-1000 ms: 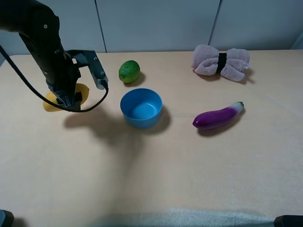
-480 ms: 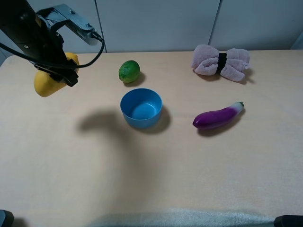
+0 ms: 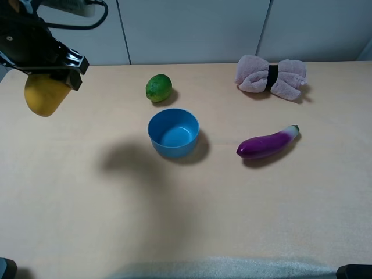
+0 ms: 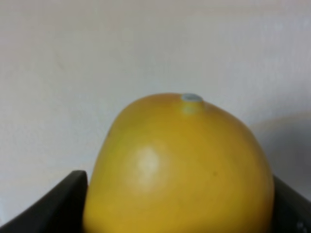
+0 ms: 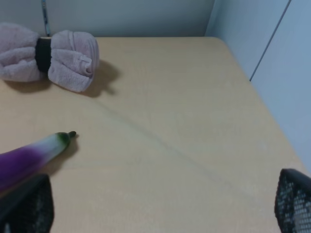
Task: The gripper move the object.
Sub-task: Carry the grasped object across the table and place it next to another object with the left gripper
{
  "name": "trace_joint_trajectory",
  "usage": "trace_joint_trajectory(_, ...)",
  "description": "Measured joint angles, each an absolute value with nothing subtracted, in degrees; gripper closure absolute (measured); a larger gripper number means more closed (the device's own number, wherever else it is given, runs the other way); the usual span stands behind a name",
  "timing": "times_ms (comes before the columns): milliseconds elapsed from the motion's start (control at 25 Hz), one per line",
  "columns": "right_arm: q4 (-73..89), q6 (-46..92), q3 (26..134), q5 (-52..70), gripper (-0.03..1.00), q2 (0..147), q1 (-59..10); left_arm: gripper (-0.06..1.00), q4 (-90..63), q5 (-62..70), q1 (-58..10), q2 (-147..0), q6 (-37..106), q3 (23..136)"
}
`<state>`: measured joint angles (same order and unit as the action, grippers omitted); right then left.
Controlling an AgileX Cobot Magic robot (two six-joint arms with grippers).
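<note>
One tool, left arm's, hangs high above table, clamped around yellow object.

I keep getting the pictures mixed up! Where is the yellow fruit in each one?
Exterior high: the yellow fruit is at the far upper left, held in the left gripper.
Left wrist: it is close up and fills most of the picture, between the dark fingers.
Right wrist: it is not in this picture.
Shared landmark: the purple eggplant shows in exterior high and right wrist; left wrist shares only the fruit.
</note>
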<state>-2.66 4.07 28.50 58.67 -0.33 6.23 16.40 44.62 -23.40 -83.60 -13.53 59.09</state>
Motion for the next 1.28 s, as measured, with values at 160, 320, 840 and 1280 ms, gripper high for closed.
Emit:
trace_joint_trajectory(160,-2.7,4.1,28.5,58.7,0.27,-0.3,6.2,0.22,16.4,44.9,-23.4,-80.6,-16.6,59.1)
trace_joint_trajectory(320,-2.7,4.1,28.5,58.7,0.27,-0.3,6.2,0.22,16.6,46.6,-23.4,-77.9,-18.5,59.1)
trace_joint_trajectory(840,-2.7,4.0,28.5,58.7,0.27,-0.3,6.2,0.22,16.6,47.6,-23.4,-71.7,-19.0,60.6)
trace_joint_trajectory(1280,-2.7,4.0,28.5,58.7,0.27,-0.3,6.2,0.22,16.7,51.0,-23.4,-85.9,-19.8,78.4)
